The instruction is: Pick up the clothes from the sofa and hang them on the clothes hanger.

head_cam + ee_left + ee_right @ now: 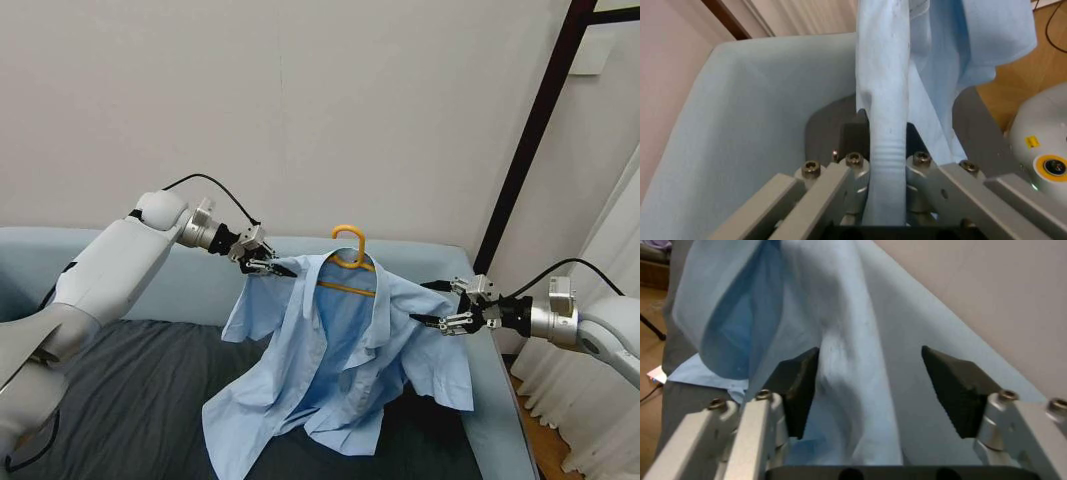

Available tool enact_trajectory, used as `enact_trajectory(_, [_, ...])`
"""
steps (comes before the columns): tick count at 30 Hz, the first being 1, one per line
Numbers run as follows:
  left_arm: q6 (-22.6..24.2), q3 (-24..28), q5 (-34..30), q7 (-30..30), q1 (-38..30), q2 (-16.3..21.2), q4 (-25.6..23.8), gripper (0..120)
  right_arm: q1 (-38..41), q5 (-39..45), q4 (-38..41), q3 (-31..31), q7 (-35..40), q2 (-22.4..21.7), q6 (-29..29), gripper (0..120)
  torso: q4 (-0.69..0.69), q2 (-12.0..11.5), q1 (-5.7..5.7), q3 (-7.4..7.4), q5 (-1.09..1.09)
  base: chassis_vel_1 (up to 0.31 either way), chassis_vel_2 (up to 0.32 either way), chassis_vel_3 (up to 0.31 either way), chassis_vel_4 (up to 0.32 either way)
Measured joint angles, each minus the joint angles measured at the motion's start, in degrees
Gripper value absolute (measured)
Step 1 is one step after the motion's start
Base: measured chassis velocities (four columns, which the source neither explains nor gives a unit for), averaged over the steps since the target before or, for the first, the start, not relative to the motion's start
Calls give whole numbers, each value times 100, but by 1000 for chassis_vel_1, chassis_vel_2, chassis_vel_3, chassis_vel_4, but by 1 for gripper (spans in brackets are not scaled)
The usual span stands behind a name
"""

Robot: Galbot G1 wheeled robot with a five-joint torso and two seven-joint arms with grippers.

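I saw L end effector [286,268] clamped on shirt [340,345] shoulder; R end effector [423,303] spread wide round other shoulder, near sofa [60,250] back edge.

Soft, even room light lit the wall [350,90] flat and bright. The blue shirt [340,380] cast a weak shadow on the dark sofa seat [120,400]. Pads [953,390] of the right gripper [870,355] sat in shade; cloth folds showed gentle shading.

Both arms reach forward and up — left gripper [279,267] pinched on the shirt [340,385], right gripper [426,303] lower, its fingers [800,385] spread wide apart.
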Motion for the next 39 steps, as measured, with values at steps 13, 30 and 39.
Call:
enact_trajectory(13, [-41, 63, 69, -5, 26, -148, 21, 2, 10, 182, -138, 30, -698, 101, -67, 14, -1, 0, 0, 0, 0, 0, 0, 0, 0])
enact_trajectory(30, [-1196, 242, -1160, -10, -74, 130, 378, 37, -35, 766, -50, 87, -770, 7, -176, 7, -1, 0, 0, 0, -1, 0, 0, 0, 0])
enact_trajectory(39, [-884, 176, -3472, -292, -15, 840, 30, 70, -58, 1946, 250, 88, 111, -113, -274, 7, -1, 0, 0, -1, 0, 0, 0, 0, 0])
